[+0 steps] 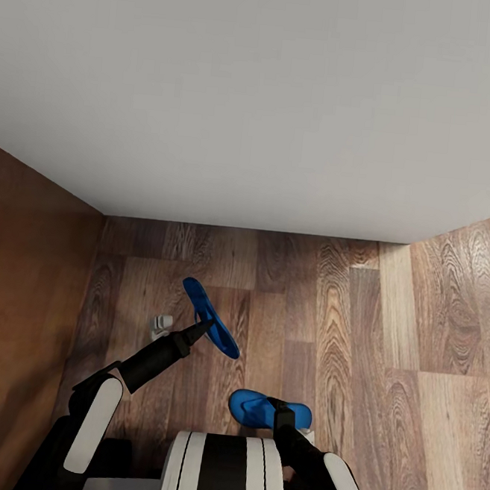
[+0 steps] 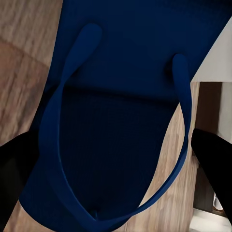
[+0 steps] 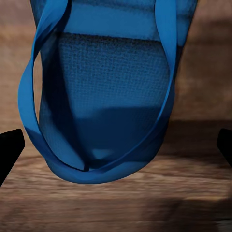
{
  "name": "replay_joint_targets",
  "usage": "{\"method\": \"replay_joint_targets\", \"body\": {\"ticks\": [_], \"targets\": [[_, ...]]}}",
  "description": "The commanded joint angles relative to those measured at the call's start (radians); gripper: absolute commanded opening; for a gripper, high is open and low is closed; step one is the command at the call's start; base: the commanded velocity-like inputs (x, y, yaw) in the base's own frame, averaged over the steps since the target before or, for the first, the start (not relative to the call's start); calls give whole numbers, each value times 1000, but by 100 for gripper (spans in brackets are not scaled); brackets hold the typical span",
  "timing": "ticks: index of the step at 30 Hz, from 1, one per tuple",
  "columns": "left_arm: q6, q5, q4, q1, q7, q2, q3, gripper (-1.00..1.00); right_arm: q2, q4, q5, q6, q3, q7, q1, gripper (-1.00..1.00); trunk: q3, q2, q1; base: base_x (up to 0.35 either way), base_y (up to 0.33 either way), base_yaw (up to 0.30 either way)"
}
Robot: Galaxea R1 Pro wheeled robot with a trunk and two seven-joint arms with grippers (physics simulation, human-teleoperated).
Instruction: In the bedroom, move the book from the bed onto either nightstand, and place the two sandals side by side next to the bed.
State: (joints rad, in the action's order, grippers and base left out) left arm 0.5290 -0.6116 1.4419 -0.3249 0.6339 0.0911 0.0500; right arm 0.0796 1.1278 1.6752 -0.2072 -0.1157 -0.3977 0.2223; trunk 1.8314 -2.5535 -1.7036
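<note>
Two bright blue sandals are on my side of the bed's pale grey mattress point(image 1: 260, 89). One sandal point(image 1: 210, 315) point(image 2: 111, 121) stands tilted on its edge over the wood floor. My left gripper point(image 1: 207, 324) point(image 2: 113, 162) grips it across its width, with a dark finger point(image 2: 14, 169) against its rim. The other sandal point(image 1: 263, 410) point(image 3: 104, 96) lies flat close to my trunk. My right gripper point(image 1: 283, 409) point(image 3: 116, 145) is open over it, its fingers wide apart and clear of the sole. The book is out of view.
A reddish-brown wooden surface point(image 1: 16, 290) fills the left side, hard against the bed. Small white objects sit on the floor by the left arm point(image 1: 163, 326) and by the right arm point(image 1: 306, 434). Striped plank floor point(image 1: 414, 351) stretches to the right.
</note>
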Motion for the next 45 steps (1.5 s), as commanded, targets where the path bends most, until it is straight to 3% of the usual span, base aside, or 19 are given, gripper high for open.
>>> {"method": "replay_joint_targets", "body": {"ticks": [1, 45], "targets": [[8, -5, 0, 0, 3, 1, 2, -100, 0, 1, 5, -1, 1, -6, 0, 100, 0, 0, 0, 0, 0, 0], [8, -5, 1, 0, 3, 1, 2, -100, 0, 1, 5, -1, 1, -6, 0, 100, 1, -2, -4, 17, 0, 0]]}}
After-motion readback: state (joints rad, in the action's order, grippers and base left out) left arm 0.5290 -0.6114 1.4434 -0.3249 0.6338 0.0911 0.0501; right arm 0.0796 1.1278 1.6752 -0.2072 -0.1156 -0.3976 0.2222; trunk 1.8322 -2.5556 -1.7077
